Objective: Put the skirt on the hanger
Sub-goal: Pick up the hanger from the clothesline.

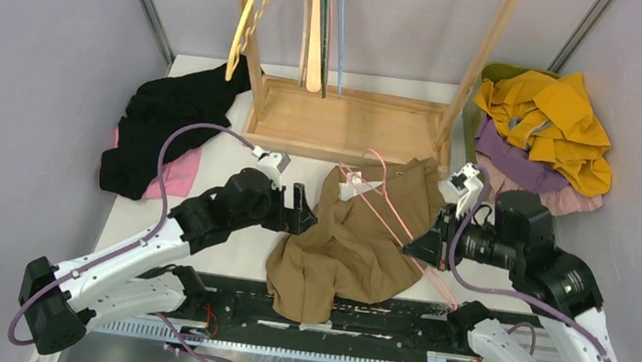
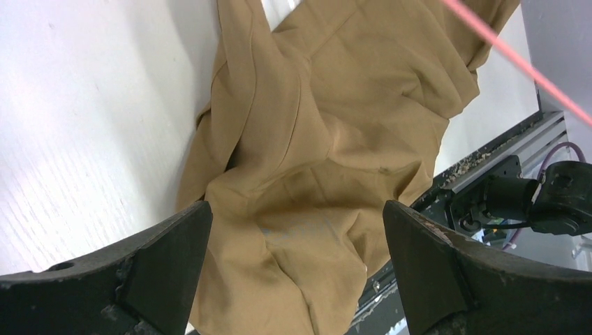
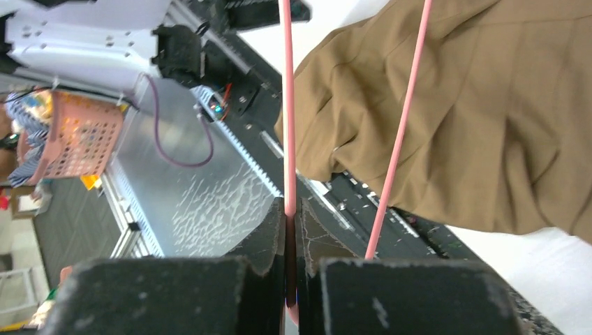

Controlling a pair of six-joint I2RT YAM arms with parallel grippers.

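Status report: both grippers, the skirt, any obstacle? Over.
Left gripper open over skirt. Right gripper shut on pink hanger. Skirt crumpled, not yet hung. No obstacle seen.

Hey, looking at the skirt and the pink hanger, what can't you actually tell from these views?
- Right wrist view: the hook of the hanger, cut off by the top edge above the shut right gripper.
- Top view: how high the hanger is held above the skirt; looking down hides the height.
- Left wrist view: the skirt's waistband and hem, cut off by the edges and the open left gripper.
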